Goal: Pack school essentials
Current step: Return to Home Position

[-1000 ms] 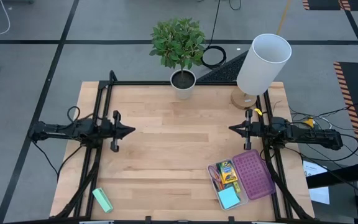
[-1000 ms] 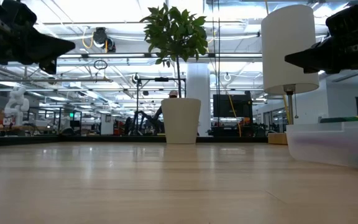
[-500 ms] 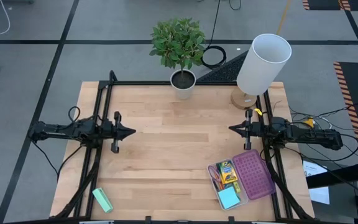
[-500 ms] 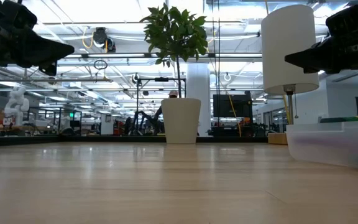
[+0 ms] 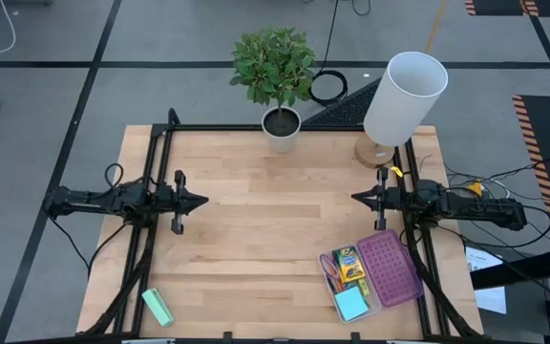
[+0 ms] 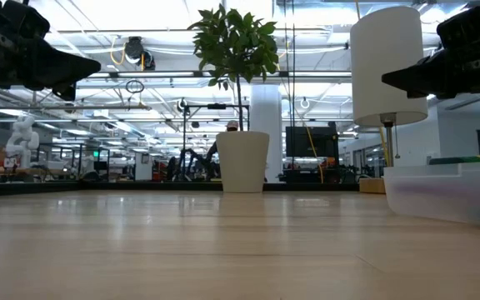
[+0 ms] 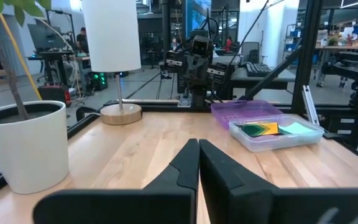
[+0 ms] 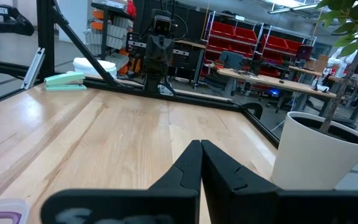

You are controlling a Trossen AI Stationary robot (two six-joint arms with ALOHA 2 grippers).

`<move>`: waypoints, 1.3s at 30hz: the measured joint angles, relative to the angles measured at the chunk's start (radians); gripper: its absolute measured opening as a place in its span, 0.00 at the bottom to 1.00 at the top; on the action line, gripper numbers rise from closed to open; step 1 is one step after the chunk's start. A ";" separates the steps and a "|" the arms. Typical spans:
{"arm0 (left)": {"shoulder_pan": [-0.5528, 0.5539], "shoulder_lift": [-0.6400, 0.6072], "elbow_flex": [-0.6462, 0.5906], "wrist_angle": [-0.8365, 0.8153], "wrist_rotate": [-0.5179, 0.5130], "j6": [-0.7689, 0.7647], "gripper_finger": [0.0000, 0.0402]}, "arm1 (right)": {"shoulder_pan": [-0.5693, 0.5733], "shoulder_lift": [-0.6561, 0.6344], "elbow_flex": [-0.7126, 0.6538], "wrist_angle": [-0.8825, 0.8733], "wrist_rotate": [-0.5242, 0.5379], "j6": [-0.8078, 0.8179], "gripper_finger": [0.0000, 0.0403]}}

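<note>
A clear plastic case (image 5: 351, 287) lies near the table's front right, its purple lid (image 5: 389, 267) open beside it. Inside I see the crayon box (image 5: 349, 261), pencils (image 5: 331, 276) and the light-blue sticky-note pad (image 5: 351, 304); the case also shows in the left wrist view (image 7: 275, 132). My left gripper (image 5: 204, 201) hovers shut above the table's left side. My right gripper (image 5: 354, 198) hovers shut at the right, just beyond the case. Neither touches anything.
A mint-green block (image 5: 158, 307) lies at the front left corner. A potted plant (image 5: 280, 122) stands at the far edge, a white lamp (image 5: 399, 100) at the far right. The middle of the wooden table (image 5: 265, 229) is bare.
</note>
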State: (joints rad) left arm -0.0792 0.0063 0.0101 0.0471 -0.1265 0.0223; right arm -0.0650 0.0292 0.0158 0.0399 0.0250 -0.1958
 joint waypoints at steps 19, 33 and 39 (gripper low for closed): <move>0.000 0.000 0.000 0.008 0.000 0.000 0.08 | 0.000 0.000 0.000 0.000 0.000 0.000 0.00; 0.000 0.000 0.000 0.008 0.000 0.000 0.08 | 0.000 0.000 0.000 0.000 0.000 0.000 0.00; 0.000 0.000 0.000 0.008 0.000 0.000 0.08 | 0.000 0.000 0.000 0.000 0.000 0.000 0.00</move>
State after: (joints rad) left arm -0.0792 0.0063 0.0101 0.0551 -0.1265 0.0219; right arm -0.0649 0.0292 0.0157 0.0397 0.0249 -0.1955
